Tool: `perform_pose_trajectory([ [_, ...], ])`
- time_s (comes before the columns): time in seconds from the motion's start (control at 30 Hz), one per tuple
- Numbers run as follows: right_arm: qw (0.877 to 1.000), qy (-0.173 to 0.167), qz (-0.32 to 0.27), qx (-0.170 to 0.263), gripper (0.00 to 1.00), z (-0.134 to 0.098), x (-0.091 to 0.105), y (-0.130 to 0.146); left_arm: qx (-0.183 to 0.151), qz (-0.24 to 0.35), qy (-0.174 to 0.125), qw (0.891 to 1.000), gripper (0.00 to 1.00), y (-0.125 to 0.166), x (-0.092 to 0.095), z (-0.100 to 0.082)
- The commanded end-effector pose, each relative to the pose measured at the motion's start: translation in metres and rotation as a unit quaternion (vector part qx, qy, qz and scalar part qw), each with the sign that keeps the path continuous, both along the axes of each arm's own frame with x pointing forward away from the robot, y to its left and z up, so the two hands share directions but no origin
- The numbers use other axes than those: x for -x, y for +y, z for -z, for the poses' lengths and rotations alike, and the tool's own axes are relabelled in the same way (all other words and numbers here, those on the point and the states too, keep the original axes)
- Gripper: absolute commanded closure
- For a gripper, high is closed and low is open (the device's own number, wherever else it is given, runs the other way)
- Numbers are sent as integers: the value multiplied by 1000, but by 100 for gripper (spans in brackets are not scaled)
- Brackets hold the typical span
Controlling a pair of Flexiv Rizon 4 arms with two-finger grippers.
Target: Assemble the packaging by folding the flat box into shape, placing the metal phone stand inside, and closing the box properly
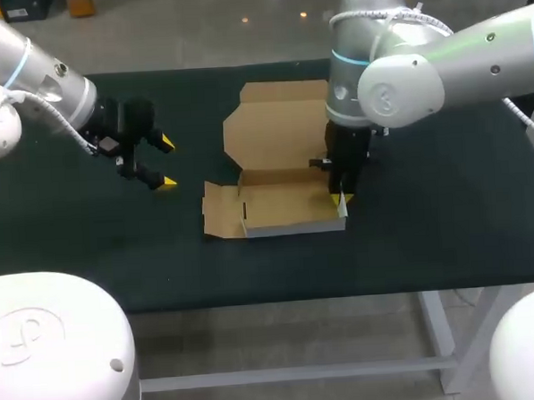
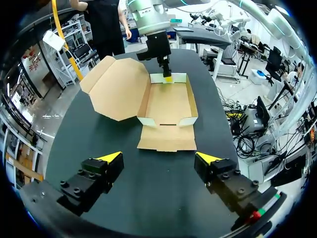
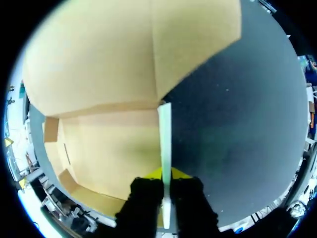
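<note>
- The cardboard box (image 1: 285, 203) sits near the middle of the dark table (image 1: 430, 236), partly folded into a shallow tray that is open on top.
- Its lid (image 1: 276, 123) is thrown back behind the tray and rests tilted rather than flat.
- A side flap (image 1: 221, 211) on the tray's left lies unfolded on the table.
- The right gripper (image 1: 340, 201) points straight down at the right end of the tray. Its fingers are narrow and clamped on the upright side wall (image 1: 341, 207), one finger inside the tray and one outside.
- In the right wrist view, the thin pale edge of that side wall (image 3: 165, 144) runs up between the two fingers of the right gripper (image 3: 166, 174). The brown tray floor is on one side and the table on the other.
- The left gripper (image 1: 162, 161) hangs over bare table, well to the left of the box. Its fingers are spread wide and hold nothing.
- In the left wrist view, the box (image 2: 168, 104) lies ahead of the left gripper (image 2: 159, 158), with the flat side flap (image 2: 167, 138) nearest it. The right gripper (image 2: 167, 77) is at the far wall.
- The cardboard's inner faces are plain brown, its outer faces white or pale grey.
</note>
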State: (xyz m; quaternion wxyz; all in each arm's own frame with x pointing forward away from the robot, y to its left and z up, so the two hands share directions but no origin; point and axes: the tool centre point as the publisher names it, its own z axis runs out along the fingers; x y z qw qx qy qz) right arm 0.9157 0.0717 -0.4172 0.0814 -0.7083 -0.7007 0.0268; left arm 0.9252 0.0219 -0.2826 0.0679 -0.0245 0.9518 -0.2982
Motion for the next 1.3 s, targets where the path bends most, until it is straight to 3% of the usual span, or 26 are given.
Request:
perform_pose_trajectory([
  [0.03, 1000, -14, 4, 9, 88, 4, 4, 1, -2, 0, 1, 1000, 0, 0, 1, -1],
  [0.23, 999, -22, 7, 23, 87, 7, 3, 2, -2, 0, 1, 1000, 0, 0, 1, -1],
  [0.33, 999, -23, 9, 31, 100, 8, 2, 2, -2, 0, 1, 1000, 0, 0, 1, -1],
  [0.57, 998, -14, 5, 61, 100, 9, 0, 2, -2, 0, 1, 1000, 0, 0, 1, -1],
  [0.83, 990, 16, 22, 138, 100, 10, -6, 3, -2, 0, 1, 1000, 0, 0, 1, -1],
  [1.13, 980, 37, 32, 192, 100, 13, -10, 2, -2, 0, 1, 1000, 0, 0, 1, -1],
  [1.3, 984, 17, 35, 172, 100, 10, -8, -1, -2, 0, 1, 1000, 0, 0, 1, -1],
])
